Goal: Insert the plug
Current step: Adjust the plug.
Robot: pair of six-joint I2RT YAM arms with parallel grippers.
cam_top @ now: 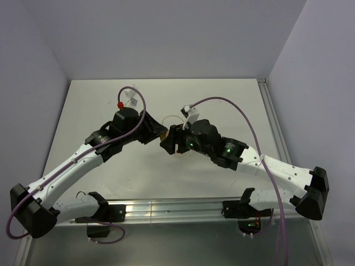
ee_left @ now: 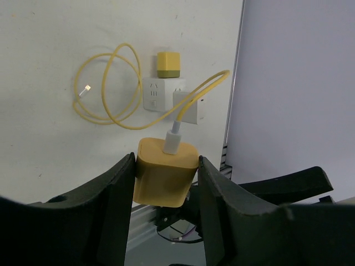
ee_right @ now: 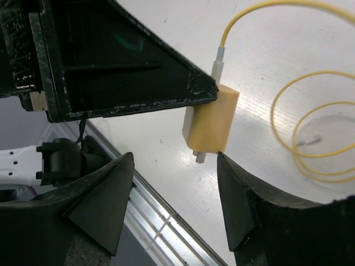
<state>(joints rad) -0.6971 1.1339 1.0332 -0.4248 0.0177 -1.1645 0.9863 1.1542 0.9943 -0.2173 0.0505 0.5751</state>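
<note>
The plug (ee_left: 165, 174) is a yellow charger block with a white connector and a yellow cable (ee_left: 111, 83) coming out of its top. My left gripper (ee_left: 166, 160) is shut on its two sides and holds it above the table. In the right wrist view the plug (ee_right: 211, 126) hangs with its metal prongs (ee_right: 201, 157) pointing down. My right gripper (ee_right: 175, 158) is open just below it, one fingertip (ee_right: 222, 160) close to the block's lower corner. A white socket block (ee_left: 172, 100) lies on the table further off. From above, both grippers meet at mid-table around the plug (cam_top: 165, 133).
A second yellow-green adapter (ee_left: 168, 65) sits at the socket block's far edge. The cable's loose loops (ee_right: 310, 127) lie on the white table (cam_top: 222, 91). An aluminium rail (cam_top: 183, 208) runs along the near edge, and grey walls enclose the sides.
</note>
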